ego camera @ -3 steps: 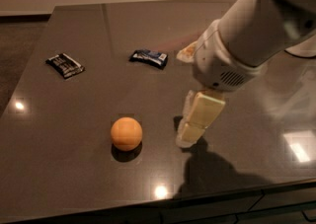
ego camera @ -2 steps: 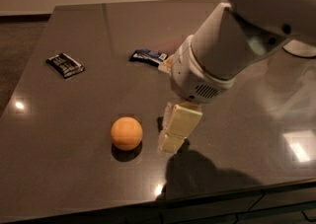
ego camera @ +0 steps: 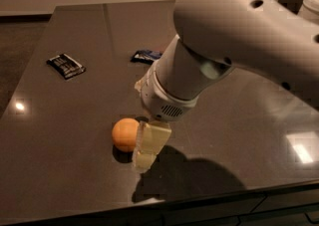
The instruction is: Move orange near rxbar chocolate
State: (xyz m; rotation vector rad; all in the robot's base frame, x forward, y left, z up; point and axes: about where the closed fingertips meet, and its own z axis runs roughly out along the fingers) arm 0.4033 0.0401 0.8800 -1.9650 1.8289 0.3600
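The orange [ego camera: 123,133] lies on the dark table [ego camera: 75,115], left of centre and toward the front. The rxbar chocolate [ego camera: 66,65], a black wrapper with white lettering, lies flat at the far left, well apart from the orange. My gripper [ego camera: 145,148] hangs from the big grey arm [ego camera: 234,41] and is low over the table, right against the orange's right side, covering part of it. Whether it touches the orange I cannot tell.
A dark blue snack bar [ego camera: 144,56] lies at the back middle, partly hidden behind the arm. The table's front edge [ego camera: 199,202] runs just below the gripper. The arm's shadow falls on the table to the right of the gripper.
My arm has swung left and toward the front, bringing the gripper from a gap to the right of the orange to right beside it. The orange and both bars have stayed put.
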